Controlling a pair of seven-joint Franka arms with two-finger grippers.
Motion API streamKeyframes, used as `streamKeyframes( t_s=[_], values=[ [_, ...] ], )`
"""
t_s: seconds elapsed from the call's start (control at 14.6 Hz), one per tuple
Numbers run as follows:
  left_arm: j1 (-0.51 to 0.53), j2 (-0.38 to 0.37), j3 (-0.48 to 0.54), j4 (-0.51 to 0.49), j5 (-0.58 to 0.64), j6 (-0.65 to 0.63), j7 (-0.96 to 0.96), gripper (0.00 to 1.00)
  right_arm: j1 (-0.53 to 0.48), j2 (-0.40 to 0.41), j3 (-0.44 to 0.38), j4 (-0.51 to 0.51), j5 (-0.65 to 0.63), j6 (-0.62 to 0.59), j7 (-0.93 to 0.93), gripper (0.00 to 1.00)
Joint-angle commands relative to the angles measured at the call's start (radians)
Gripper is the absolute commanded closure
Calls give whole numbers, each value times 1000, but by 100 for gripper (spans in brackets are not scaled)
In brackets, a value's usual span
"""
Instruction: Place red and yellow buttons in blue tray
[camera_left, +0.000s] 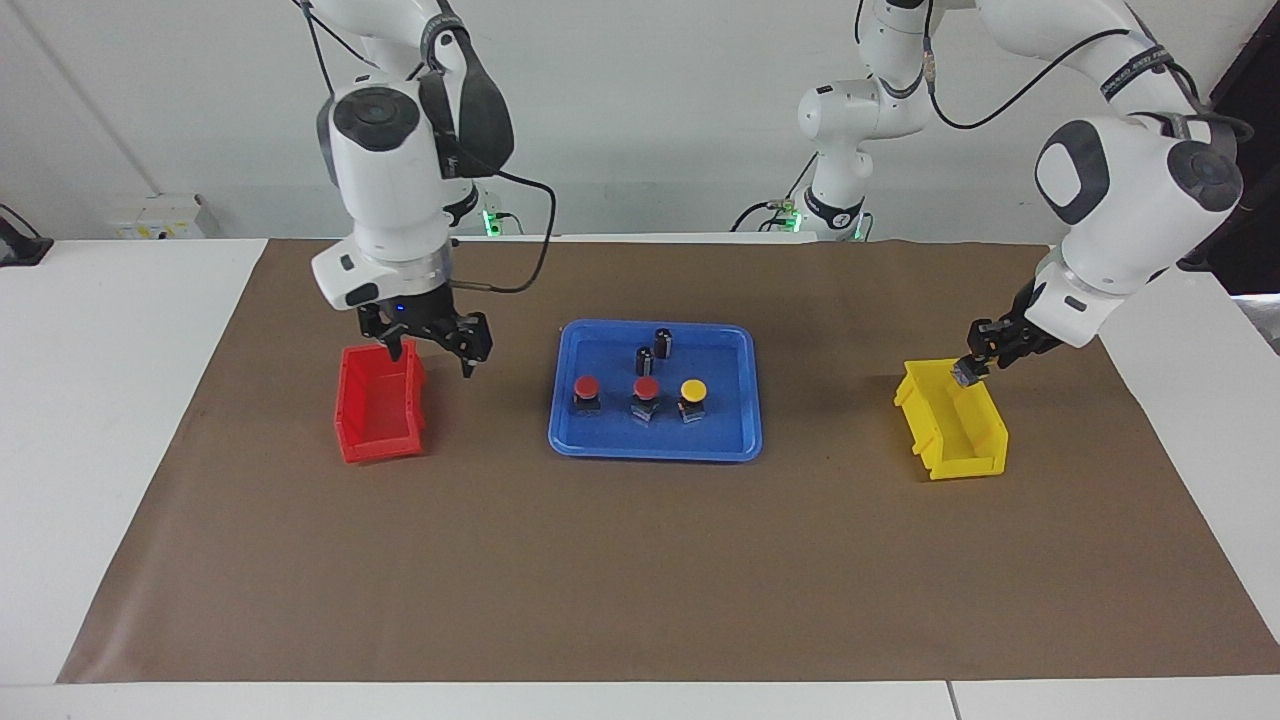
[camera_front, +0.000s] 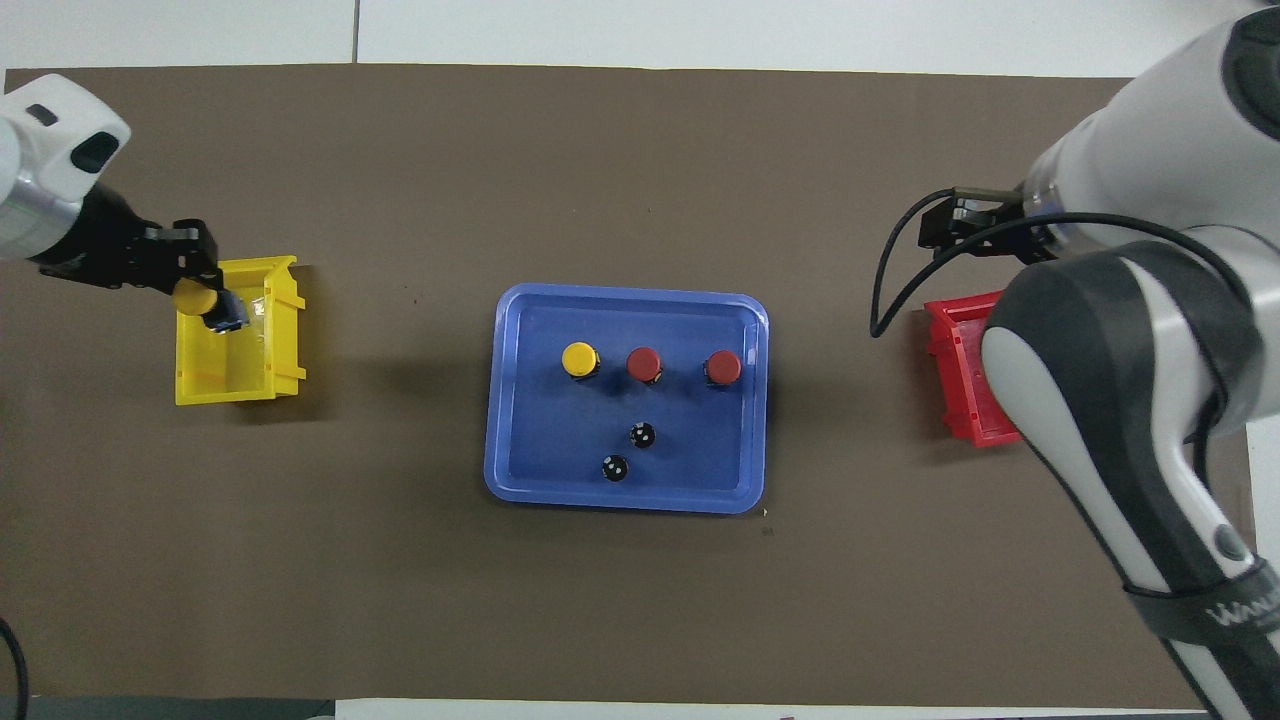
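Note:
The blue tray lies mid-table. In it stand two red buttons and one yellow button in a row; the overhead view shows the reds and the yellow. My left gripper is over the yellow bin, shut on the second yellow button. My right gripper hangs open and empty over the red bin. In the overhead view the right arm hides part of the red bin.
Two small black cylinders stand in the tray, nearer to the robots than the button row; they also show in the overhead view. A brown mat covers the table. The bins sit at the two ends.

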Motion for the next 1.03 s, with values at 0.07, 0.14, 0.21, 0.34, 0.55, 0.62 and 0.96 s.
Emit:
streamKeyframes(
  t_s=[0.07,0.14,0.21,0.34,0.55,0.62,0.96],
  values=[
    [-199,9,8,-148,4,202,-264,98,-115,-29,14,83,42,-152,-151,0],
    [-219,12,8,-177,-6,242,-275,98,-147,-31,11,106,54,-184,-209,0],
    [-245,12,8,-205,-34,269,-278,98,-151,-44,-16,106,64,-201,-275,0],
    [-292,12,8,-231,-48,298,-320,98,-56,-67,-198,111,68,-262,-349,0],
    [-358,35,8,-254,-48,368,-396,98,-28,-75,-330,119,85,-284,-457,0],
    [-372,42,8,-262,-48,396,-412,98,-1,-87,-373,102,85,-277,-462,0],
    [-365,44,8,-305,-46,467,-403,98,99,-116,-486,42,87,-264,-462,0]
  ],
)
